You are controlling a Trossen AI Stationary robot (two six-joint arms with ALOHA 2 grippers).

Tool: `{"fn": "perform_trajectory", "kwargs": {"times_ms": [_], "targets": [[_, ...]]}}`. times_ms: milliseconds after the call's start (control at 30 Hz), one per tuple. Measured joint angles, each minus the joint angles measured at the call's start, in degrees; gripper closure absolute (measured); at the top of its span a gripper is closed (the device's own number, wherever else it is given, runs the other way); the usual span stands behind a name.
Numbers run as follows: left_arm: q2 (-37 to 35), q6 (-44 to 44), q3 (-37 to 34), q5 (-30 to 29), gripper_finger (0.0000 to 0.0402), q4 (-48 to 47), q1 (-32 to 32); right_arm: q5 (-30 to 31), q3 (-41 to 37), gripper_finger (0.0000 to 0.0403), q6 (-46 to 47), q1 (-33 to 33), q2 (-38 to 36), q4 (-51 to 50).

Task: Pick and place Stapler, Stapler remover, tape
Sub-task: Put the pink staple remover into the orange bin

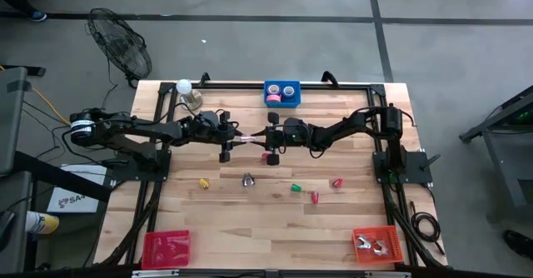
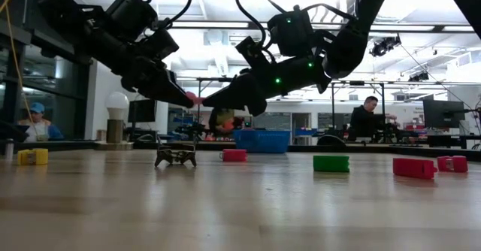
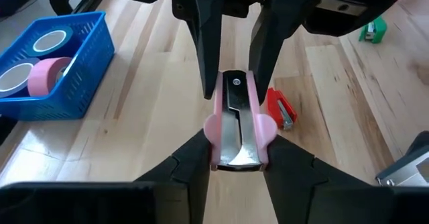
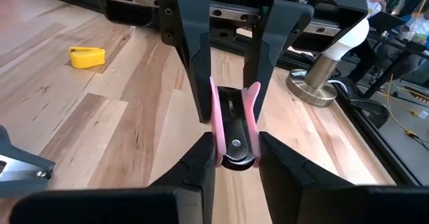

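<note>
While both arms meet above the middle of the wooden table [image 1: 250, 228], a pink staple remover [image 3: 236, 120] is suspended between them, clear of the surface. The left gripper [image 1: 236, 137] clamps one end of the remover and the right gripper [image 1: 265, 136] clamps the opposite end; each pair of fingers presses against the pink side grips.

A blue basket [image 1: 281, 93] at the far edge holds tape rolls [image 3: 45, 74], one pink and two with blue rims. A red stapler [image 3: 283, 110] lies on the table just beside the held remover. A yellow stapler [image 4: 88, 56], a green stapler [image 1: 295, 187] and a metal staple remover [image 1: 247, 180] lie nearer the front. Two red bins [image 1: 165, 248] occupy the front corners.
</note>
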Motion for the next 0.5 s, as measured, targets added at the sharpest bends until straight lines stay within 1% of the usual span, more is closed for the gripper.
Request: {"fn": "perform_trajectory", "kwargs": {"times_ms": [167,500], "targets": [[-0.02,0.03,0.02,0.13,0.0272,-0.57,0.0,0.01,0.0,0.0323,0.2,0.0,-0.02,-0.62],[-0.02,0.22,0.02,0.0,0.027,-1.04,0.0,1.21,0.02,0.0323,0.18,-0.01,-0.02,-1.69]]}}
